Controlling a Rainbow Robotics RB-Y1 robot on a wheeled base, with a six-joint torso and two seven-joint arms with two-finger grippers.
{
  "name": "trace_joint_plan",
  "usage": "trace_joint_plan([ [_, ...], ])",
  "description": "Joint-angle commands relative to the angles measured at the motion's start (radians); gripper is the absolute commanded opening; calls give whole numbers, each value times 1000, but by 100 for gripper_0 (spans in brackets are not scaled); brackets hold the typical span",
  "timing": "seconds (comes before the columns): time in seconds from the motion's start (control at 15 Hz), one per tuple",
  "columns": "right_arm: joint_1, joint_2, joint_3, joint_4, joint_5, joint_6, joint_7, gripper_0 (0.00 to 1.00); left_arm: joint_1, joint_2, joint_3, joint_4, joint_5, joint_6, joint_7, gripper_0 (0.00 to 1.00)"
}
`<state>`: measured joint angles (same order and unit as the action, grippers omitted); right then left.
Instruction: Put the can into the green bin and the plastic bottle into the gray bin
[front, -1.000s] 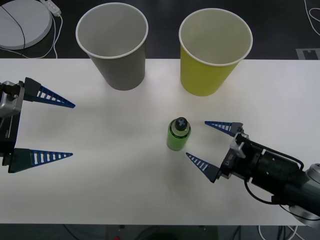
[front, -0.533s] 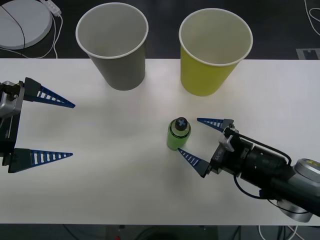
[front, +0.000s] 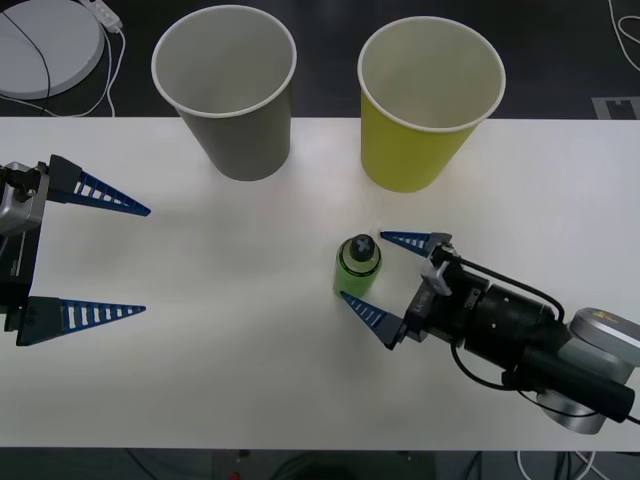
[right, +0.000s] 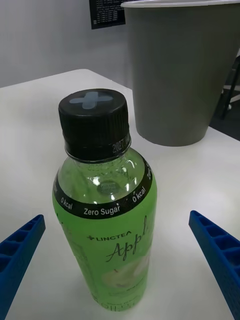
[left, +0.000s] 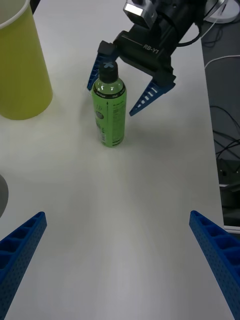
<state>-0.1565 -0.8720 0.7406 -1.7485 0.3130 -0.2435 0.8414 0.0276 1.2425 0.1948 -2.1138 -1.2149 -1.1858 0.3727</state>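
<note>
The plastic bottle (front: 357, 268) (right: 105, 210) (left: 109, 110), green liquid under a black cap, stands upright near the table's middle. My right gripper (front: 363, 267) (right: 116, 216) (left: 111, 100) is open, one blue finger on each side of the bottle and apart from it. Behind the bottle stand the gray bin (front: 235, 100) (right: 180, 75) at back left and the green bin (front: 425, 110) (left: 20, 70) at back right, both upright. My left gripper (front: 146, 260) (left: 117, 215) waits open at the table's left edge. The can is out of view.
A round white disc (front: 45, 40) with a cable lies beyond the table's back left corner. Cables (left: 225, 145) hang off the table's side. Bare white table (front: 230, 330) stretches between my left gripper and the bottle.
My right gripper has slid left across the table, so its open fingers now flank the bottle. The bottle, both bins and my left arm have stayed put.
</note>
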Motion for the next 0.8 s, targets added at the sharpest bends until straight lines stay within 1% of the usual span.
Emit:
trace_joint_plan([
  [0.07, -26, 11, 22, 0, 0, 32, -8, 100, 0, 0, 0, 0, 0, 0, 0, 100],
  [0.27, -44, 22, 36, 1, 0, 56, -16, 100, 0, 0, 0, 0, 0, 0, 0, 100],
  [0.8, -64, 28, 54, 0, 0, 53, -28, 100, 0, 0, 0, 0, 0, 0, 0, 100],
])
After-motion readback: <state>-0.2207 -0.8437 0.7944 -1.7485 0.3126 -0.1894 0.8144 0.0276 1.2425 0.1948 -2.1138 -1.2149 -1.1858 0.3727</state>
